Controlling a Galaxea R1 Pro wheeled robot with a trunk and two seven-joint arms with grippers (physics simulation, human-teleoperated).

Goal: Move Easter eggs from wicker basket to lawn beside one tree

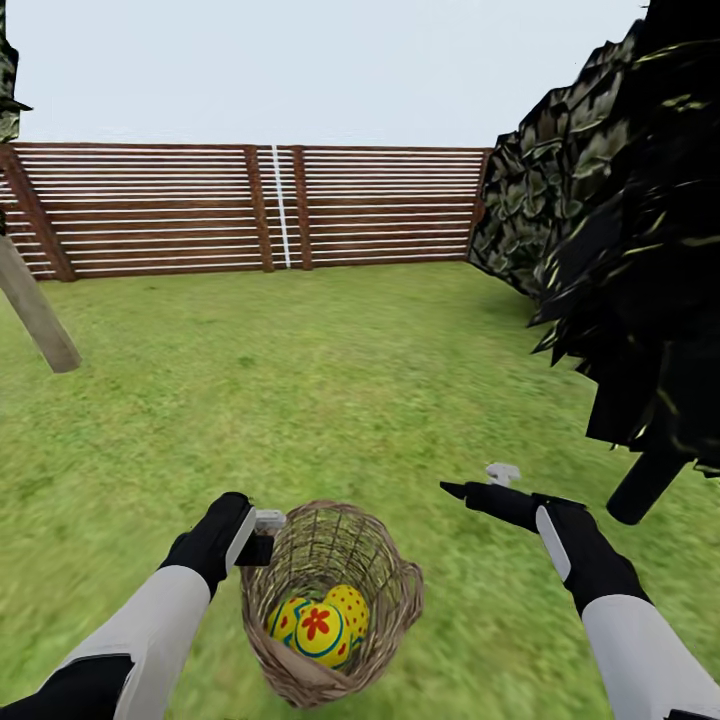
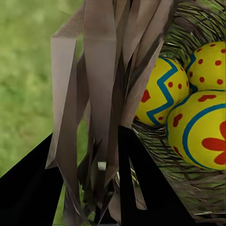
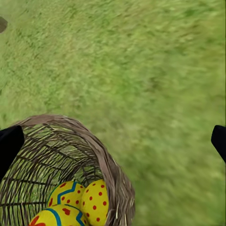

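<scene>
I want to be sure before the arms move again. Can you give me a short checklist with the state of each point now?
1. All three Easter eggs in the wicker basket: ok.
2. Left claw at the basket rim: ok; whether it grips the wicker: cannot tell.
3. Right claw free, its fingers wide apart above the lawn: ok.
4. Basket upright: ok.
5. A pale tree trunk in sight, far left: ok.
6. Eggs beside the tree: not ok.

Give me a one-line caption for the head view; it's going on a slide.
Left hand grips the wicker basket rim, three Easter eggs inside, right hand open over the lawn.
</scene>
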